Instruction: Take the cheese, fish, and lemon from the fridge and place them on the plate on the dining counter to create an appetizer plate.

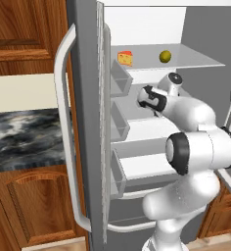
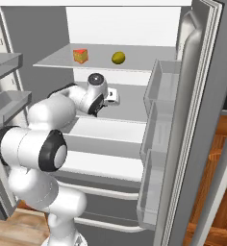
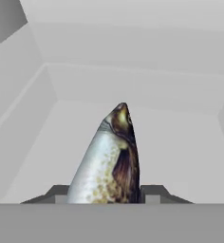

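The tall grey steel double-door fridge stood open, its white shelves exposed. The white arm reached into the middle shelf, below the top shelf. A strip of black-grey-white marbled stone counter lay to the left over brown wood cabinets; whether it was the dining counter could not be told, and no plate was on the part seen.

In the hand view the jaws were drawn in against the small slender silvery-grey fish, one dark tip at each flank, pinching it. The fish stood between them, inside the fridge compartment.

The small orange-yellow cheese wedge with holes and the small round yellow-green lemon rested apart on the top shelf, untouched.

Assessment: first item gripped but not withdrawn; nothing delivered; all three placements outstanding.
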Tool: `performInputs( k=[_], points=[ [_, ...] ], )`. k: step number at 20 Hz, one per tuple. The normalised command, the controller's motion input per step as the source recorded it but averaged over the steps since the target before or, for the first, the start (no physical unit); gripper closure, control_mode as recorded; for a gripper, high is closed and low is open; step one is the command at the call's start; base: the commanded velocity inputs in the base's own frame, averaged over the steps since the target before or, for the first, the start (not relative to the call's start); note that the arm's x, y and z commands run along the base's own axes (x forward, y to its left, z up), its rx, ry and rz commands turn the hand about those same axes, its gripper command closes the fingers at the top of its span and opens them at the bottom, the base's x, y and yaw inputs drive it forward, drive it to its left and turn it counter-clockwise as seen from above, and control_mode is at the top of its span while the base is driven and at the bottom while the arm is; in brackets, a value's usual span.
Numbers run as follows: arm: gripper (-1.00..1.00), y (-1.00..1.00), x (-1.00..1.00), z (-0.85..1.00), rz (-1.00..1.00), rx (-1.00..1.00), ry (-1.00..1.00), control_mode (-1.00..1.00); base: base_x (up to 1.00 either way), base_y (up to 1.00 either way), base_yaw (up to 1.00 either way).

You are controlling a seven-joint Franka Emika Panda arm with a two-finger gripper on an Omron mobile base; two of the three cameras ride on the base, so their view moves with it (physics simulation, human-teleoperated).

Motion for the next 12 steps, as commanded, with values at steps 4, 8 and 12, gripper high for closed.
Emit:
performInputs(
  k=[4,8,12],
  points=[
    [1.0,0.0,-1.0,0.58,-0.12,0.0,0.0,-1.0,0.0,0.0,0.0],
    [1.0,0.0,-1.0,0.48,-0.1,0.0,0.04,-1.0,0.0,0.0,0.0],
    [1.0,0.0,-1.0,0.2,-0.1,0.0,0.12,-1.0,0.0,0.0,0.0]
  ],
)
